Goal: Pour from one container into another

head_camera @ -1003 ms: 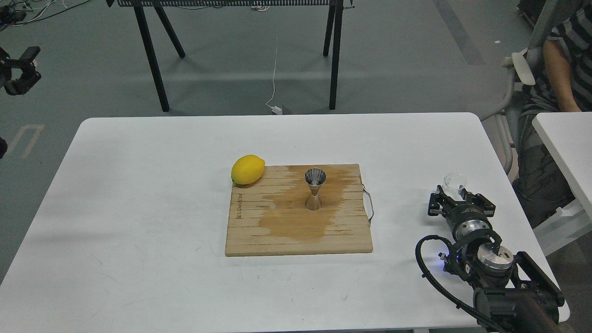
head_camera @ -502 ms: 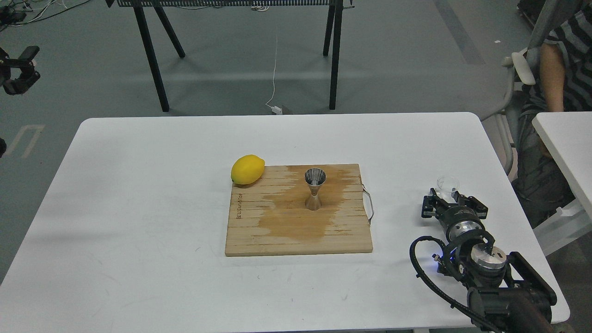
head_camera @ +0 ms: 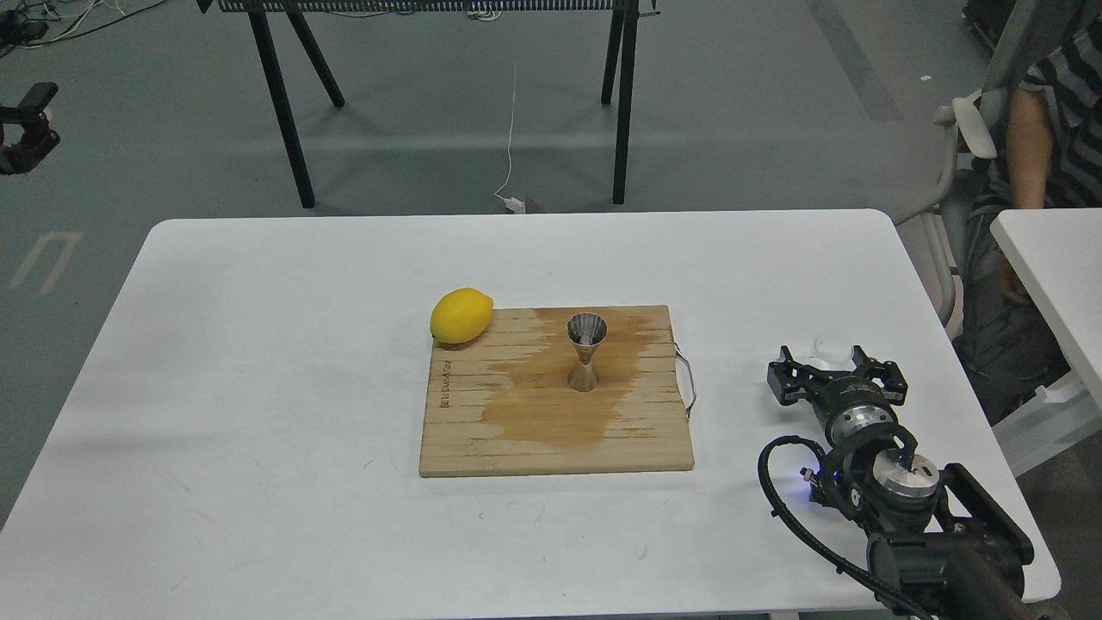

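Observation:
The small clear glass cup (head_camera: 832,344) stands on the white table (head_camera: 258,344) near its right edge, partly hidden behind my right gripper (head_camera: 835,362). That gripper's fingers are spread wide on either side of the cup, open. The steel jigger (head_camera: 586,351) stands upright in the middle of the wooden cutting board (head_camera: 482,439), on a dark wet stain (head_camera: 551,413). My left gripper (head_camera: 21,129) hangs off the table at the far left edge of the view, small and dark.
A yellow lemon (head_camera: 461,315) rests at the board's far left corner. The board has a metal handle (head_camera: 687,383) on its right side. A seated person (head_camera: 1046,146) and a second white table (head_camera: 1059,275) are at the right.
My right gripper shifted left and slightly lower with the cup, and its fingers have spread wider. The left gripper drifted further left, toward the view's edge.

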`<action>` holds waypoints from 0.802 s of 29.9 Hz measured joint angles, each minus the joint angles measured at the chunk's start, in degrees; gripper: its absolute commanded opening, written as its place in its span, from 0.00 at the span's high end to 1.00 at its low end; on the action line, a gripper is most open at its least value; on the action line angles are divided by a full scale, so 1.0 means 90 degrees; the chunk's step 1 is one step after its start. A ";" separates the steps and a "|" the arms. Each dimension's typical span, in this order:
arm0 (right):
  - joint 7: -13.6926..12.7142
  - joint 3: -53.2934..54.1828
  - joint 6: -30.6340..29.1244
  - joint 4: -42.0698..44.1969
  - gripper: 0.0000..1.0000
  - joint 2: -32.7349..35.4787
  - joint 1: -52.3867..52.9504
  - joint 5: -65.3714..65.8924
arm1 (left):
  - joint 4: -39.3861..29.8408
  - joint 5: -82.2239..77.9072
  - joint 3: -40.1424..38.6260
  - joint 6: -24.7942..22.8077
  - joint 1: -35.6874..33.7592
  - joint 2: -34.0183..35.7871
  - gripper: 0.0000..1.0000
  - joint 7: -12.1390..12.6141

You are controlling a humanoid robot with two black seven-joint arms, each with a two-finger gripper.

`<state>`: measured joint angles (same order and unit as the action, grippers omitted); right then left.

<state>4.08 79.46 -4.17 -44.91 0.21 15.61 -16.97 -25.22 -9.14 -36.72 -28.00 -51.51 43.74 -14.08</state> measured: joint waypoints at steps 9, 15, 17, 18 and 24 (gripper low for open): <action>-0.0047 -0.0138 0.0058 -0.1067 0.03 0.0699 -0.0551 -0.0015 | 0.0000 0.0008 -0.0006 0.0000 0.0000 0.0082 0.01 -0.0017; -0.0052 -0.0063 0.0112 -0.1560 0.03 0.0959 -0.0576 -0.0033 | 0.0000 0.0009 -0.0005 0.0000 0.0000 0.0091 0.01 -0.0018; -0.0047 -0.0074 0.0134 -0.1777 0.03 0.0970 -0.0530 -0.0034 | 0.0000 0.0009 -0.0005 0.0000 0.0000 0.0091 0.01 -0.0021; -0.0042 -0.0096 0.0159 -0.1895 0.03 0.0971 -0.0482 -0.0033 | 0.0000 0.0009 -0.0006 0.0000 0.0000 0.0091 0.01 -0.0023; -0.0016 -0.0471 0.0275 -0.2189 0.03 0.0987 0.0321 0.0049 | 0.0006 0.0008 -0.0011 0.0000 -0.0001 0.0082 0.01 -0.0025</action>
<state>3.93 75.22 -1.69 -64.61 9.09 18.50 -16.53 -25.17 -9.07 -36.82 -28.00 -51.51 44.48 -14.31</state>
